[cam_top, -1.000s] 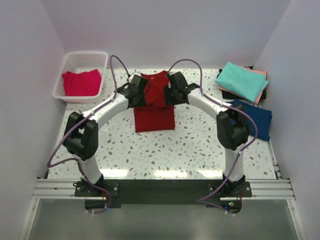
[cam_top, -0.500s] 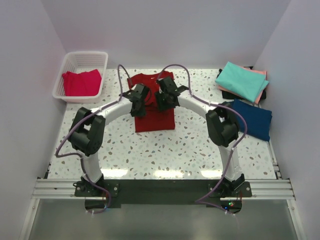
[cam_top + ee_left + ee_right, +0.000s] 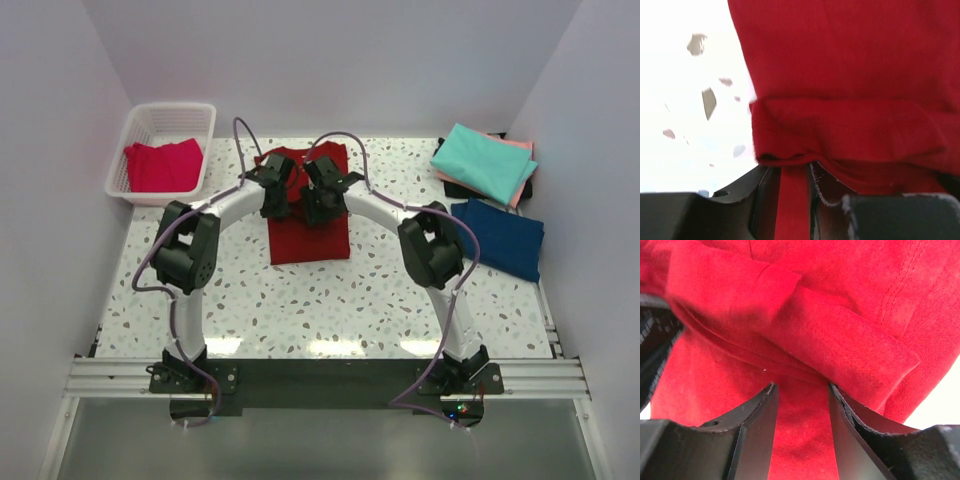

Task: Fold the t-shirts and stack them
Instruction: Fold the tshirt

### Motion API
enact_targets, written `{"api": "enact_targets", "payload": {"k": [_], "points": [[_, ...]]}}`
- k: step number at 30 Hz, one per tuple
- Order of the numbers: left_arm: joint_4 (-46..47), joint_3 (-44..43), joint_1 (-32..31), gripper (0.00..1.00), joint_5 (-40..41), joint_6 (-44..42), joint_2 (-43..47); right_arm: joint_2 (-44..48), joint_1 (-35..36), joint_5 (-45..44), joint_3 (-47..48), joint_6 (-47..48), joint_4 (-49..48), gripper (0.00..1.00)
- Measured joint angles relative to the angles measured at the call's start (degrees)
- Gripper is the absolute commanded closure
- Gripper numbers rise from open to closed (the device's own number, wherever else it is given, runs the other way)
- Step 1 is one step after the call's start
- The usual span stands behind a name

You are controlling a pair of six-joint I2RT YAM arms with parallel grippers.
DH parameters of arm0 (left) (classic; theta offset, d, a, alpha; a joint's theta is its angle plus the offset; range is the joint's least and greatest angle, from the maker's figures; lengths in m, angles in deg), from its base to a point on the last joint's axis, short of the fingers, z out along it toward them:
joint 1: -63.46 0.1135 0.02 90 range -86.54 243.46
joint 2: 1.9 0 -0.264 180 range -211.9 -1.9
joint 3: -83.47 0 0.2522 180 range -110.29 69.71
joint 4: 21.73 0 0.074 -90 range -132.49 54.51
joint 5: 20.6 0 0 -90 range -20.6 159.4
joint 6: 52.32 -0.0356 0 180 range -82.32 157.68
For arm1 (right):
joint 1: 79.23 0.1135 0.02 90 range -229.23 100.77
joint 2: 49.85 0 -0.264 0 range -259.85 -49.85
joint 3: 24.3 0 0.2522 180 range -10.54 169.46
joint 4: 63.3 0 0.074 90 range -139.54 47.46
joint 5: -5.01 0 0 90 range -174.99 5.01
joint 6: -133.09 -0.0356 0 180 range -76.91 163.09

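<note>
The large dark red t-shirt (image 3: pixel 310 238) lies partly folded at the middle back of the table. My left gripper (image 3: pixel 277 195) and right gripper (image 3: pixel 318 195) sit close together over its upper half. In the left wrist view my gripper (image 3: pixel 795 167) is slightly open at a bunched fold of the dark red shirt (image 3: pixel 840 60). In the right wrist view my gripper (image 3: pixel 802 385) is over a thick fold of the same shirt (image 3: pixel 790 315), jaws part open and holding nothing. A pinkish-red shirt (image 3: pixel 160 165) lies in the basket. A teal shirt (image 3: pixel 482 160) lies on a salmon pink one (image 3: pixel 517 145); a navy shirt (image 3: pixel 505 235) is beside them.
The white lattice basket (image 3: pixel 170 108) stands at the back left corner. The folded stack sits at the back right by the wall, with a dark cloth edge (image 3: pixel 452 187) under it. Speckled tabletop (image 3: pixel 330 300) lies in front of the dark red shirt.
The right gripper has moved inward toward the left one over the dark red shirt, and the arms' elbows have swung in. The shirt's upper part has bunched between them.
</note>
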Motion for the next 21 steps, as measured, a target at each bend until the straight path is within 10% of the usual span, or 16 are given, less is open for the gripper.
{"api": "enact_targets", "payload": {"k": [21], "points": [[5.97,-13.31,2.05,0.66,4.48,-2.60,-6.60,-7.50,-2.84,-19.37,17.64,-0.04,-0.33,0.52]]}}
